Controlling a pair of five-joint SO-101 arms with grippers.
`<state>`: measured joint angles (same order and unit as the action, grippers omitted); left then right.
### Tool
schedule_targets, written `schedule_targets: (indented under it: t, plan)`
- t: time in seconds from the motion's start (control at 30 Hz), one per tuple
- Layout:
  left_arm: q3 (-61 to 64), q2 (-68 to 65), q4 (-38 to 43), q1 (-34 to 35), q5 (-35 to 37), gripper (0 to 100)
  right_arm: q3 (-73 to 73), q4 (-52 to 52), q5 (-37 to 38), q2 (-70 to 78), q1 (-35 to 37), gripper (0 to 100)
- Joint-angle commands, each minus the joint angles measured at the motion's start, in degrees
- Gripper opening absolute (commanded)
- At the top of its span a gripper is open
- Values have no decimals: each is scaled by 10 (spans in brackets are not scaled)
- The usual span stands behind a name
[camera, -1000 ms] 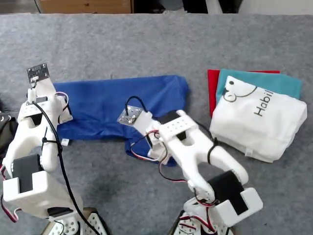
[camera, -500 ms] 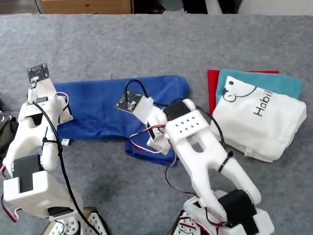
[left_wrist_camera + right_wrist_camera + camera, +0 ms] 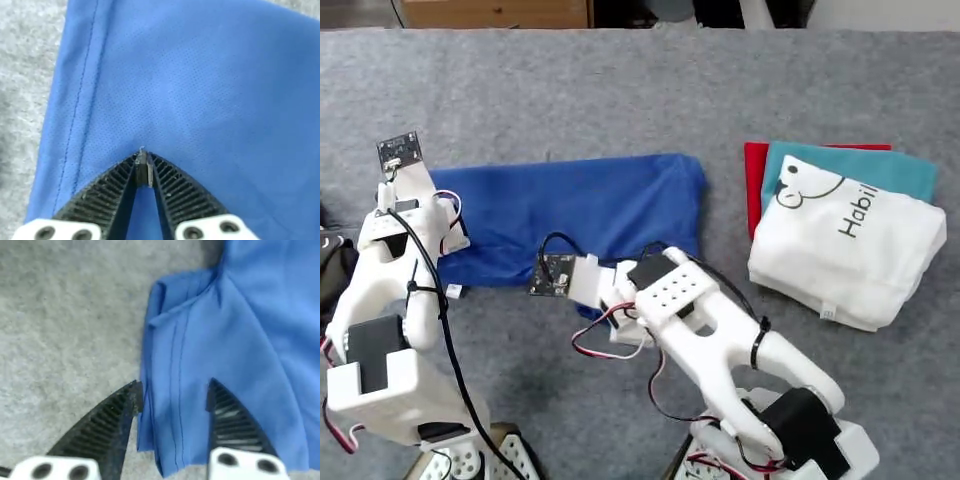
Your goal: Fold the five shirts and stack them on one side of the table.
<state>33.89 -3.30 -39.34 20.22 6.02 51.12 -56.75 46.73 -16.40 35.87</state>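
A blue shirt lies flat across the middle left of the grey table. My left gripper is shut, pinching the blue shirt's fabric near a stitched hem; the left arm stands at the shirt's left end. My right gripper is open and straddles a folded blue sleeve flap at the shirt's near edge. The right arm covers that flap from above. Folded red, teal and white shirts are stacked at the right.
Bare grey carpet surrounds the blue shirt, with free room at the back and between shirt and stack. A wooden piece stands beyond the far edge. Loose wires hang by the right arm.
The right arm has swung leftward and toward the near edge, bringing its open gripper over the blue shirt's near flap. The left arm has kept still.
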Motion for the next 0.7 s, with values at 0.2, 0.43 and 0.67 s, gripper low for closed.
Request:
schedule_targets:
  t: [0.2,0.43,0.67]
  plan:
    - [-1,5,5,4,4,30,-30,25,6,119,9,212]
    - [0,5,5,6,4,30,-73,1,9,159,4,201]
    - [0,5,5,6,4,30,-75,3,9,159,-25,11]
